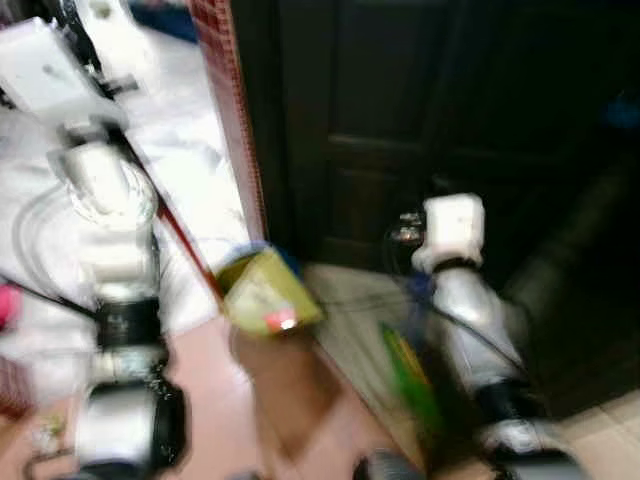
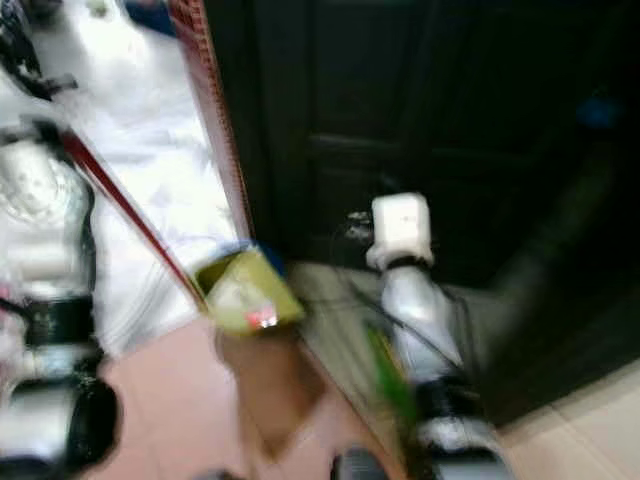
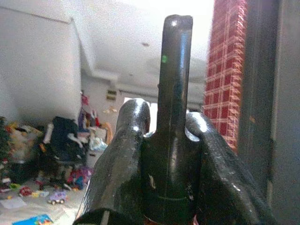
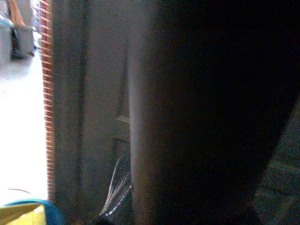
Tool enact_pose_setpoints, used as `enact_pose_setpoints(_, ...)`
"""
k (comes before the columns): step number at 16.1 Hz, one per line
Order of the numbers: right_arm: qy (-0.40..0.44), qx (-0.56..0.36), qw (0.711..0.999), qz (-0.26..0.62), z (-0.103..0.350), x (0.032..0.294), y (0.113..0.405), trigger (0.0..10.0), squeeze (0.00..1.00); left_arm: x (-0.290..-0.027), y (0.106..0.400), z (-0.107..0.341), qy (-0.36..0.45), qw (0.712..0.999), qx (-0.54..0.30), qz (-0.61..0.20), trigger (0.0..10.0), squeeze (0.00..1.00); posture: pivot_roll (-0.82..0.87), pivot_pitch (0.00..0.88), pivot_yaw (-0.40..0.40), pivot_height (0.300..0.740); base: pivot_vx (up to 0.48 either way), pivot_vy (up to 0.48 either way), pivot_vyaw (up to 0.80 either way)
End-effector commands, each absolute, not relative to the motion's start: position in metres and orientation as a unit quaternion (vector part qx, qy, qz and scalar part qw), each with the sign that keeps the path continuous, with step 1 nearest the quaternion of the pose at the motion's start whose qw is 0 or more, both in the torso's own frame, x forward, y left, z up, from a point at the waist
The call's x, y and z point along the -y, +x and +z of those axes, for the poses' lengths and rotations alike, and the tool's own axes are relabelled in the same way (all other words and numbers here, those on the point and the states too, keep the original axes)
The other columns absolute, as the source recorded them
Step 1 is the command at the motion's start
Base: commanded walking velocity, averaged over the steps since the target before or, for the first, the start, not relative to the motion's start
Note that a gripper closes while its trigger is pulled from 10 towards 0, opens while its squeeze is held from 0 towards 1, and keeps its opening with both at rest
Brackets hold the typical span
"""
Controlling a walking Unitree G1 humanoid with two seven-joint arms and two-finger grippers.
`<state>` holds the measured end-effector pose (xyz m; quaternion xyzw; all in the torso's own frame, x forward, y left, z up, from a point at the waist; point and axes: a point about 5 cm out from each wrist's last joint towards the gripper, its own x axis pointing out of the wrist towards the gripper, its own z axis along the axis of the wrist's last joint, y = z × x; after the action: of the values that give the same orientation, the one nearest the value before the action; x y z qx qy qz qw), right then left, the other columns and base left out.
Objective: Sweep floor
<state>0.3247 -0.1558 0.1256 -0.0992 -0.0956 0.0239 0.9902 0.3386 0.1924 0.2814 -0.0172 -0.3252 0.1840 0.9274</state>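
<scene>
Two black fingers (image 3: 117, 159) of left gripper (image 3: 168, 154) clamping dark dustpan handle (image 3: 173, 93), pole (image 1: 180, 235) slanting down-right to yellow dustpan (image 1: 265, 295) on floor (image 1: 290, 400) beside dark door (image 1: 400, 120). Right gripper near door, right side, blurred; cannot tell its opening.

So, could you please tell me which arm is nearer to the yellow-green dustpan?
The right arm. The dustpan lies between them: the left arm to its left, clamping the red dustpan handle, the right arm to its right.
</scene>
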Motion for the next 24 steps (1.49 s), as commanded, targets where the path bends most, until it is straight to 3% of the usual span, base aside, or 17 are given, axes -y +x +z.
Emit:
enact_pose_setpoints(1, -0.100, 0.124, 0.987, 0.036, 0.139, 0.146, 0.328, 10.0, 0.00, -0.201, 0.331, 0.304, -0.025, 0.905, 0.371, 0.208, 10.0, 0.00, 0.00, 0.000, 0.019, 0.740, 0.341, 0.337, 0.00)
enact_pose_setpoints(10, -0.103, 0.132, 0.985, 0.046, 0.140, 0.142, 0.326, 10.0, 0.00, -0.202, 0.332, 0.306, 0.000, 0.899, 0.376, 0.225, 10.0, 0.00, 0.00, 0.000, 0.022, 0.740, 0.030, 0.427, 0.31)
enact_pose_setpoints(24, -0.098, 0.131, 0.986, 0.042, 0.139, 0.142, 0.326, 10.0, 0.00, -0.158, 0.337, 0.302, -0.003, 0.909, 0.388, 0.154, 10.0, 0.00, -0.01, 0.000, 0.032, 0.740, 0.051, 0.000, 0.00)
